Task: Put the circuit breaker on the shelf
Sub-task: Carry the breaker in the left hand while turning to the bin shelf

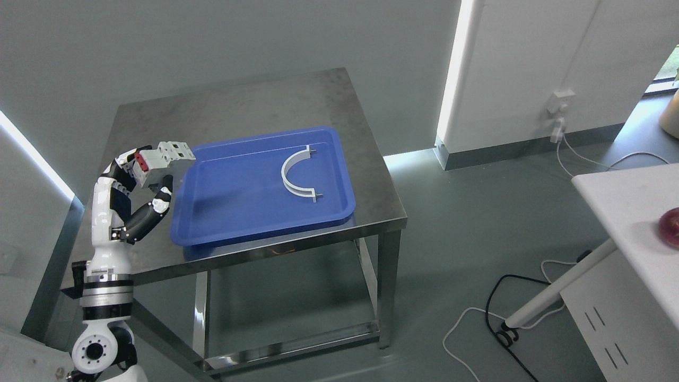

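My left hand [142, 178] rises from the lower left, over the left part of the steel table [238, 101]. Its fingers are curled around a white circuit breaker [162, 159] with a red switch, held above the table just left of the blue tray [254, 212]. The breaker's right end sticks out past the fingers toward the tray's far-left corner. No shelf can be made out apart from the table's lower rail level. My right arm does not show.
Inside the blue tray lies a white curved bracket [297, 175]. A white table [631, 212] with a red round object [669, 225] stands at the right. Cables [498, 318] trail over the floor. A wall socket [559, 103] is on the right wall.
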